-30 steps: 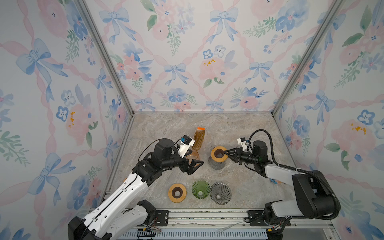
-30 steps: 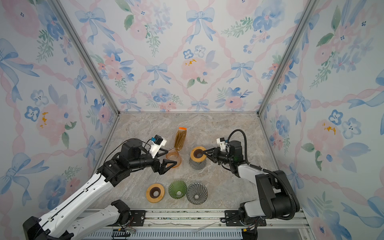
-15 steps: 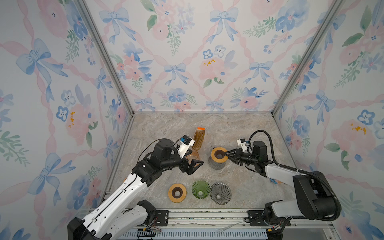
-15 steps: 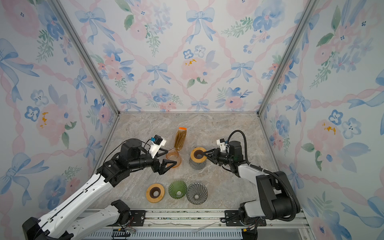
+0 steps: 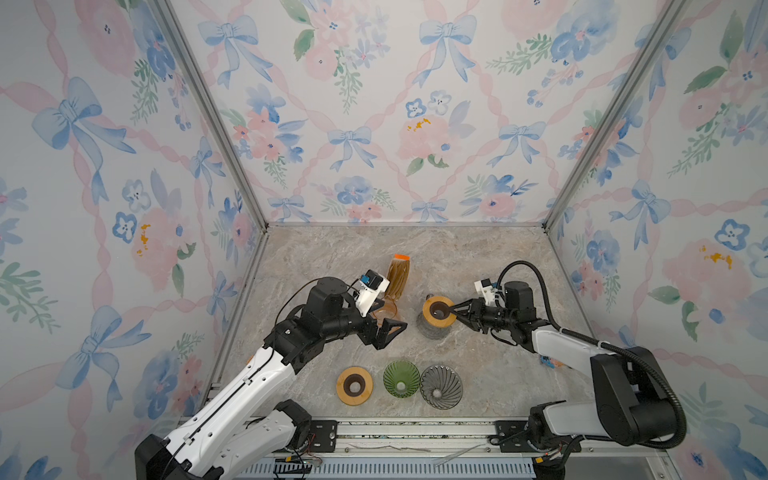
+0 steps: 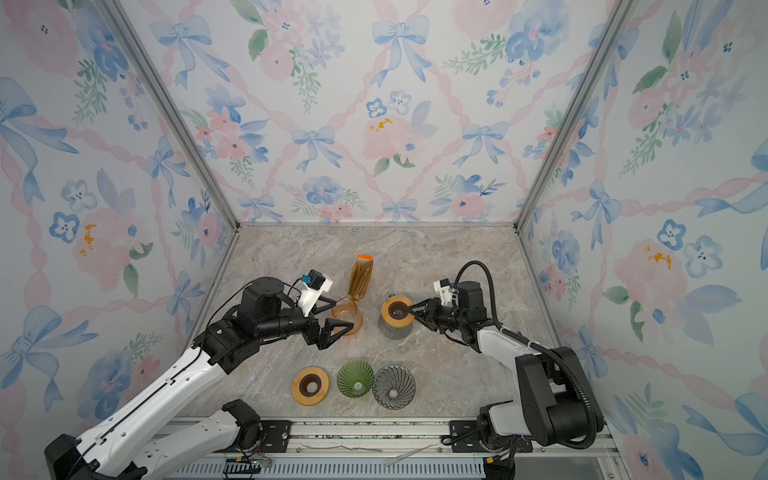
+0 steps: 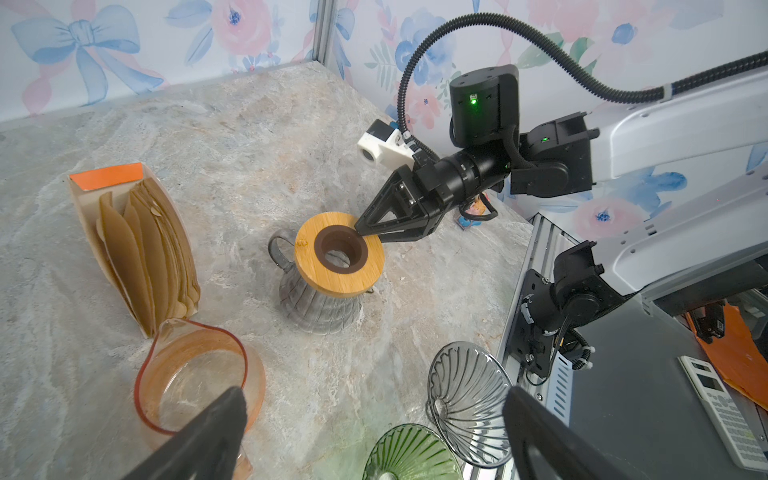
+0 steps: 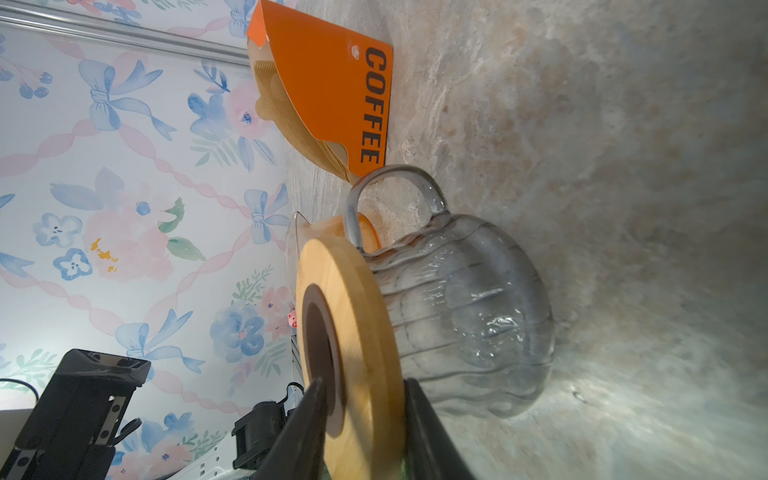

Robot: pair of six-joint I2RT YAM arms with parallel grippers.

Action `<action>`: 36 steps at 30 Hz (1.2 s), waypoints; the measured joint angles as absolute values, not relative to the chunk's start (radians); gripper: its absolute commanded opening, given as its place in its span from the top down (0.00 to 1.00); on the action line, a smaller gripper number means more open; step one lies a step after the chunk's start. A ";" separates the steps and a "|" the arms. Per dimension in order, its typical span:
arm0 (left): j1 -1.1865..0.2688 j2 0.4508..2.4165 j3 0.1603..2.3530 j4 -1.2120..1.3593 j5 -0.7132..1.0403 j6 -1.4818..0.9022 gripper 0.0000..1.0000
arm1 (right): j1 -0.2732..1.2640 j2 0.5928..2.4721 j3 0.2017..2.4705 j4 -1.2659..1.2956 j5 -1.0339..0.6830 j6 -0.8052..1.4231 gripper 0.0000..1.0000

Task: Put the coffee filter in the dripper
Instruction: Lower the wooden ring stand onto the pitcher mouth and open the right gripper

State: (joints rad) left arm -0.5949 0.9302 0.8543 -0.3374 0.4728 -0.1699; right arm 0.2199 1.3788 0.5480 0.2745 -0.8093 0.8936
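Brown paper coffee filters stand in an orange box [image 5: 398, 274] [image 7: 141, 249] [image 8: 332, 83] at mid table. Two bare drippers sit near the front edge, a green one [image 5: 400, 380] [image 7: 411, 455] and a grey glass one [image 5: 441, 386] [image 7: 469, 399]. My left gripper [image 5: 392, 316] [image 7: 374, 399] is open and holds nothing, hovering by the orange glass carafe [image 5: 384, 309] [image 7: 191, 386]. My right gripper [image 5: 453, 309] [image 8: 363, 386] straddles the rim of a wooden ring [image 5: 428, 318] [image 7: 340, 278] [image 8: 361, 299] that lies on the grey carafe [image 5: 432, 330] [image 8: 465, 311]. Its jaws stand slightly apart.
Another wooden ring [image 5: 354, 385] lies flat left of the green dripper. The metal rail [image 5: 415, 428] runs along the front edge. Walls close the table on three sides. A calculator [image 7: 725, 411] lies off the table beyond the rail.
The right gripper's jaws have eased apart a little around the wooden ring. The ring has come down slightly with the gripper; the carafes and the left arm stay where they were.
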 measured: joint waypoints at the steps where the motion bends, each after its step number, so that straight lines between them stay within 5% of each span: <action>1: -0.595 0.930 0.854 -0.338 0.473 -0.170 0.02 | 0.220 1.375 0.550 0.264 -0.804 0.887 0.65; 36: -0.594 0.930 0.854 -0.338 0.473 -0.170 0.02 | 0.215 1.262 0.592 0.048 -0.748 0.773 0.69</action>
State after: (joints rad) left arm -0.5941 0.9302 0.8543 -0.3378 0.4728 -0.1699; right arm 0.2146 1.2621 0.5922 0.0483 -0.7475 0.7734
